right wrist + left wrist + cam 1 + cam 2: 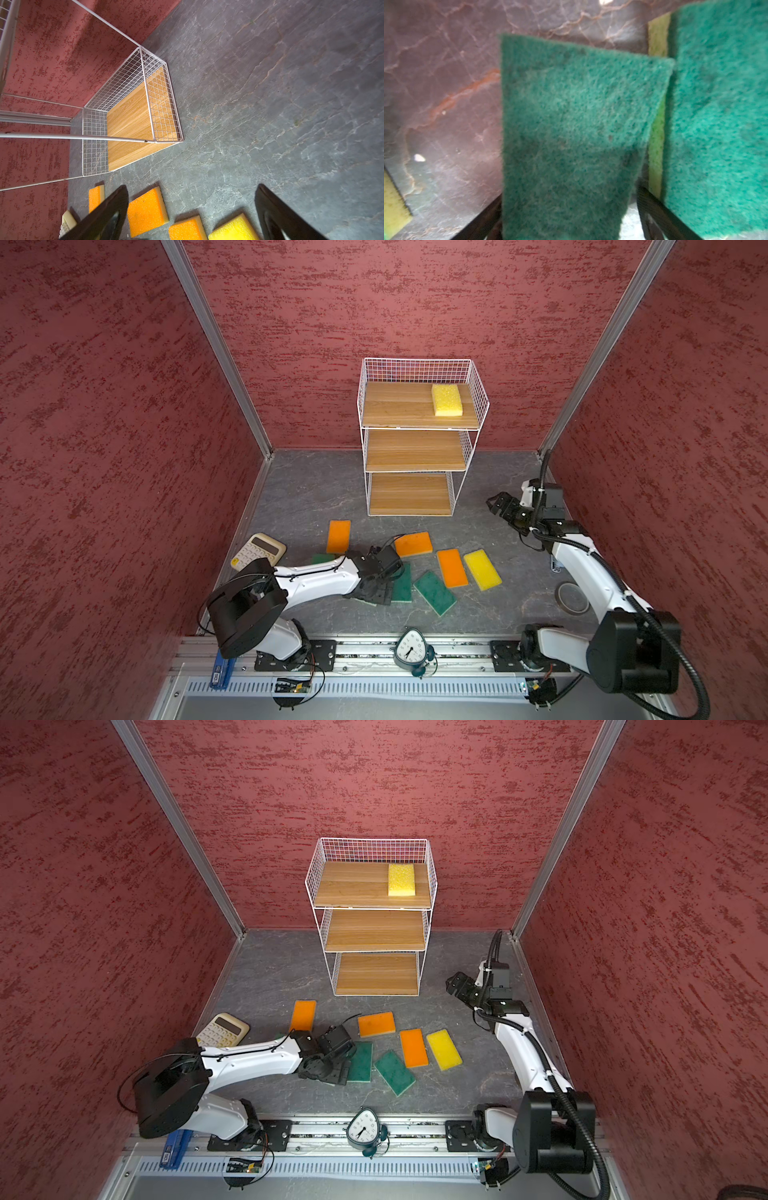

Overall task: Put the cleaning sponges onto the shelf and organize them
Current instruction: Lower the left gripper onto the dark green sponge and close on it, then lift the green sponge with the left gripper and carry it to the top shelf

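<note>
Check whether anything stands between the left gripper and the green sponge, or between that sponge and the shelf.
Nothing visible blocks the left gripper: the green sponge lies between its fingers. A second green sponge sits close beside one finger. Toward the shelf, an orange sponge lies flat in the path; the shelf's front is open.
</note>
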Controlling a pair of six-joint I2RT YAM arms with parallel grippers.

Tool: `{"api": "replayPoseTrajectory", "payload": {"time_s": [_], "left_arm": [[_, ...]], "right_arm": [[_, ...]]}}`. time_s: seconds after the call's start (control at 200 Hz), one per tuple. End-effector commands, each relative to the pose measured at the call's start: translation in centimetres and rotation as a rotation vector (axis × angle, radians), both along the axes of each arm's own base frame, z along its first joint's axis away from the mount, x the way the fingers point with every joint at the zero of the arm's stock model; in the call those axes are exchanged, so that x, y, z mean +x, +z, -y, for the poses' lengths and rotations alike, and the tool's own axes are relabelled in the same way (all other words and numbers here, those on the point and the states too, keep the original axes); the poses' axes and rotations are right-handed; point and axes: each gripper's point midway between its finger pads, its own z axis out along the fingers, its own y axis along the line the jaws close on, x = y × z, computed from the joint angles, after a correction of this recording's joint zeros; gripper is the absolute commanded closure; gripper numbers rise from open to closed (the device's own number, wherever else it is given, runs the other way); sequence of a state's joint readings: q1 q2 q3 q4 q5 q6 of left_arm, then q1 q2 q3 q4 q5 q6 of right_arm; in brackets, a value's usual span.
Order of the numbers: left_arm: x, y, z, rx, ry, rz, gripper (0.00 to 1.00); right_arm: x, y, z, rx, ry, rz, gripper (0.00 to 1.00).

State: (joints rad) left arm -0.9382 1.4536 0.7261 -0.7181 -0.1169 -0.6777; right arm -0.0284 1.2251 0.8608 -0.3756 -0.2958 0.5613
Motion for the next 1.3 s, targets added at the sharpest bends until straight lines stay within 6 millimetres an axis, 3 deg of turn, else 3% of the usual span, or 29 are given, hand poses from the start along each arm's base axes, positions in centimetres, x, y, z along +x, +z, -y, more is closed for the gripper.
{"api": "replayPoseTrajectory", "payload": {"time_s": [0.0,0.331,0.511,0.892,1.082,1.293], "left_arm": [[-0.7,-0.5,-1.6,0.054,0.008,-0.004,0.09],[-1.0,-1.3,-1.4,0.057,-0.001,-0.029,0.29],[-0.6,0.9,-1.4,0.042,0.018,0.007,0.36],[1.4,10.5,-1.3,-0.003,0.066,0.162,0.36],[3.7,17.7,0.6,-0.087,0.034,0.306,0.35],[6.7,26.4,4.1,-0.211,-0.044,0.467,0.36]], "right_arm": [[0.2,1.6,0.0,0.010,-0.002,0.026,0.05],[0.2,2.0,0.1,0.005,-0.003,0.029,0.05],[0.3,2.0,0.1,0.001,0.000,0.030,0.06],[0.5,3.4,-0.1,0.003,0.012,0.077,0.06],[0.8,4.7,-0.6,0.022,0.034,0.106,0.07],[0.7,6.6,-0.7,0.018,0.038,0.151,0.07]]}}
